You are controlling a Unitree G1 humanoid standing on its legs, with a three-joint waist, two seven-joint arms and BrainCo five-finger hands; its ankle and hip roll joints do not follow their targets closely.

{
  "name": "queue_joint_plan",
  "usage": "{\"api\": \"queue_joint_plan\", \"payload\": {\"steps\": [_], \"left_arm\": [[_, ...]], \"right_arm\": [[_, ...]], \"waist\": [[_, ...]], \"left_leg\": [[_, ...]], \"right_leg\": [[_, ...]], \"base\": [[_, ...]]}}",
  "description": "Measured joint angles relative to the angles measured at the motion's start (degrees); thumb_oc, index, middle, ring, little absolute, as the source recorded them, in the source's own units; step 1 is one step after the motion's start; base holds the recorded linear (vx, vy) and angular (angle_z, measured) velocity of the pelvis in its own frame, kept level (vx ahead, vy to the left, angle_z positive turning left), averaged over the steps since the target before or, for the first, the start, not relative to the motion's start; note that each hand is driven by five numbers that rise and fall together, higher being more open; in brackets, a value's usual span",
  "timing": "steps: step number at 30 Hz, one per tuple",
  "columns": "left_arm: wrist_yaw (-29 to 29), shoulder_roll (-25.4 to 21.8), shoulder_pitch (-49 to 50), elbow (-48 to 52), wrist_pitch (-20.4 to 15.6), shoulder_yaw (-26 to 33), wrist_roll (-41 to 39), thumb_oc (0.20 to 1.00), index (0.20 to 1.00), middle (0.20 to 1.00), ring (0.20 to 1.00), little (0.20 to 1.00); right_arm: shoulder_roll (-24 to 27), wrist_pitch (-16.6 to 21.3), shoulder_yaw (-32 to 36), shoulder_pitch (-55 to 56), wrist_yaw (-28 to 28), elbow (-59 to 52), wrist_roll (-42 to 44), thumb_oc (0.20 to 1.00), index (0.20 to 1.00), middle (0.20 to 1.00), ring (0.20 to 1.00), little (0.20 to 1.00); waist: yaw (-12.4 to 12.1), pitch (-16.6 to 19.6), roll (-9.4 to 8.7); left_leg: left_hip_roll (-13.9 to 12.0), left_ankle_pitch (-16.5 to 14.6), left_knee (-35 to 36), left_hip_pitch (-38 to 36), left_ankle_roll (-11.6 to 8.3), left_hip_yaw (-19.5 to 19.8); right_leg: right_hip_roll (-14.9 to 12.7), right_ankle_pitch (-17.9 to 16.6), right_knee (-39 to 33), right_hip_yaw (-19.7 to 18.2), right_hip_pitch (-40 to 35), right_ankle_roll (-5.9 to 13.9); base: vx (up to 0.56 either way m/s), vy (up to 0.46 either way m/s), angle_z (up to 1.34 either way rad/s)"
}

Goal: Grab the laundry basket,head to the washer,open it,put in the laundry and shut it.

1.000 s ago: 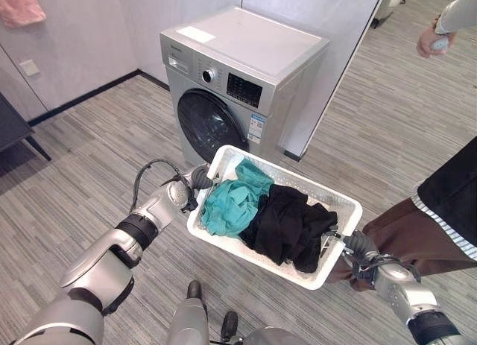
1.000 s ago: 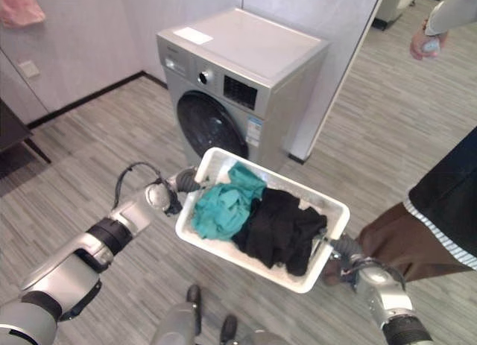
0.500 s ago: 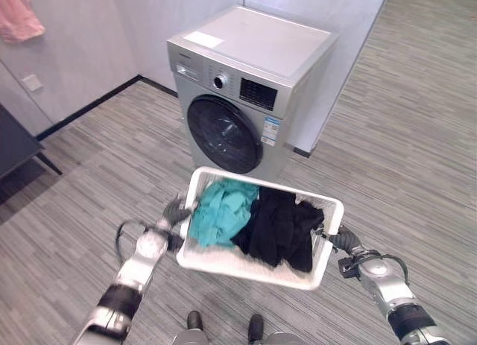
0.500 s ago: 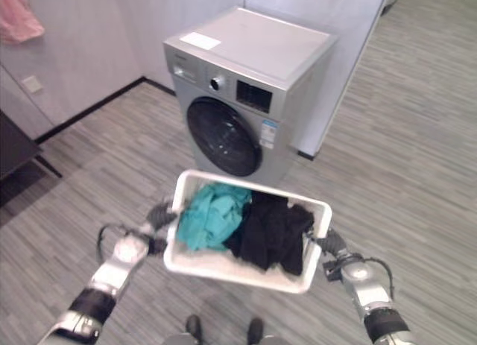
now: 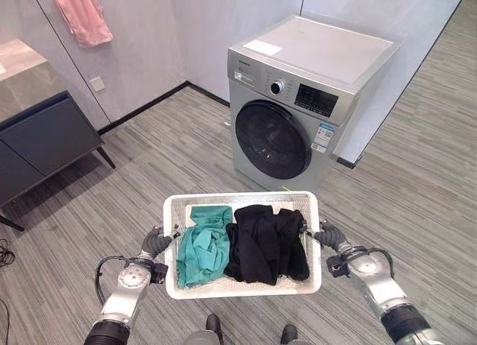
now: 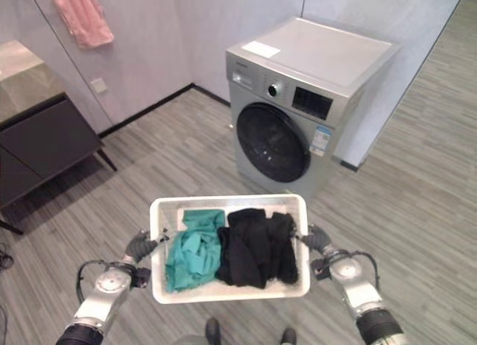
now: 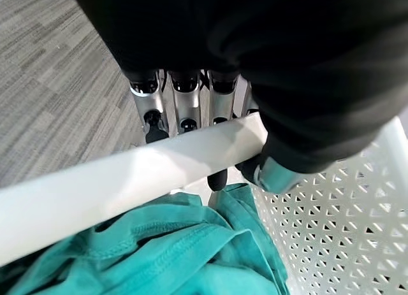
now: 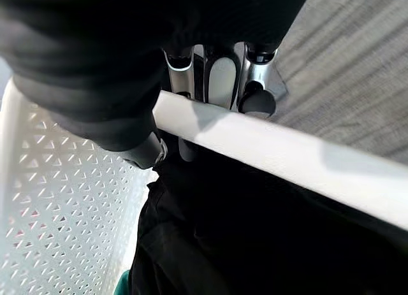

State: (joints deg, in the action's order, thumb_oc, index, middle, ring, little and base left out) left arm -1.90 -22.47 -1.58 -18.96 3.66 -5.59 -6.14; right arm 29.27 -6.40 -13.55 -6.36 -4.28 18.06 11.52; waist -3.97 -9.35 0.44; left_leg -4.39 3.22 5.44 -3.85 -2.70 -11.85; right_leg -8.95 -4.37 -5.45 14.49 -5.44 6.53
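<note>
The left hand (image 5: 155, 244) is curled round the rim of the white laundry basket (image 5: 242, 287) on its left short side; in the left wrist view its fingers (image 7: 185, 104) wrap under the rim bar while the thumb (image 7: 280, 171) comes over the top, pinching the rim between them. The right hand (image 5: 329, 237) grips the opposite short side the same way, and in the right wrist view its fingers (image 8: 220, 78) hook behind the rim with the thumb (image 8: 143, 148) pressed on the inner side. The basket hangs between the two hands, held up off the wood-look floor (image 5: 171, 159) and roughly level, its long sides running across the view. Inside, a teal garment (image 5: 201, 244) lies crumpled in the left half, just beside the left hand, and black clothes (image 5: 264, 241) fill the right half, touching the teal piece and reaching the wall by the right hand. Beyond the basket stands the silver washer (image 5: 309, 99), its round dark door (image 5: 273, 139) shut and facing the basket, well apart from it. A dark cabinet (image 5: 45, 140) stands to the far left against the wall, and a pink cloth (image 5: 83, 16) hangs above it.
</note>
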Motion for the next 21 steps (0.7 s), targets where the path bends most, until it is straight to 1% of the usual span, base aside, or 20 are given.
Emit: {"api": "queue_joint_plan", "payload": {"steps": [4,7,11,17,18,21], "left_arm": [[0.07,-0.26,-0.06,2.75,0.07,0.19,0.05,0.2,0.2,0.2,0.2,0.2],[0.46,-1.89,-0.73,5.51,0.12,0.25,0.39,0.2,0.2,0.2,0.2,0.2],[0.49,-3.04,-3.18,6.22,0.12,0.37,0.56,0.2,0.2,0.2,0.2,0.2],[0.45,-6.76,-8.21,7.86,-0.07,0.35,0.26,0.2,0.2,0.2,0.2,0.2],[0.45,-8.47,-10.64,7.85,-0.06,0.29,0.09,0.2,0.2,0.2,0.2,0.2],[0.45,-11.26,-16.21,7.39,-0.07,-0.3,-0.13,0.2,0.2,0.2,0.2,0.2]], "right_arm": [[1.95,-0.09,1.06,0.67,-1.2,-2.79,0.06,0.2,0.2,0.2,0.2,0.2],[4.27,-0.09,1.23,0.38,-2.2,-5.21,0.66,0.2,0.2,0.2,0.2,0.2],[5.56,-0.09,1.23,-1.76,-2.47,-5.65,1.37,0.2,0.2,0.2,0.2,0.2],[8.16,-0.05,0.92,-7.63,-3.23,-5.67,4.8,0.2,0.2,0.2,0.2,0.2],[9.29,-0.05,-0.12,-10.21,-3.29,-5.36,5.82,0.2,0.2,0.2,0.2,0.2],[11.08,-0.06,-1.86,-15.52,-3.29,-3.34,7.02,0.2,0.2,0.2,0.2,0.2]], "waist": [[0.13,-0.01,-0.23],[0.07,-0.1,-0.48],[0.03,-0.14,-0.6],[-0.13,-0.74,-1.67],[-0.29,-1.08,-2.1],[-0.39,-1.75,-3.08]], "left_leg": [[0.01,0.11,-0.11,0.01,-0.11,-0.07],[-0.05,0.11,-0.12,-0.01,-0.1,-0.02],[-0.06,0.09,-0.11,0.0,-0.07,0.0],[-0.1,0.08,-0.13,-0.09,-0.07,-0.5],[-0.1,0.1,-0.19,-0.05,-0.08,-0.9],[-0.11,-0.39,-2.27,1.47,0.3,-1.08]], "right_leg": [[0.04,-0.15,0.34,-0.03,0.03,0.08],[0.18,-0.14,0.44,-0.03,-0.02,0.07],[0.18,-0.13,0.41,-0.04,-0.04,0.09],[0.23,-0.26,-0.01,-0.82,0.3,0.16],[0.23,-0.38,0.02,-1.14,0.55,0.16],[-0.08,-0.61,0.33,-1.22,1.19,0.15]], "base": [[0.0,0.013,0.0],[0.0,0.01,0.0],[0.0,0.027,0.0],[-0.01,0.036,-0.06],[-0.06,0.05,-0.12],[-0.03,0.104,-0.05]]}}
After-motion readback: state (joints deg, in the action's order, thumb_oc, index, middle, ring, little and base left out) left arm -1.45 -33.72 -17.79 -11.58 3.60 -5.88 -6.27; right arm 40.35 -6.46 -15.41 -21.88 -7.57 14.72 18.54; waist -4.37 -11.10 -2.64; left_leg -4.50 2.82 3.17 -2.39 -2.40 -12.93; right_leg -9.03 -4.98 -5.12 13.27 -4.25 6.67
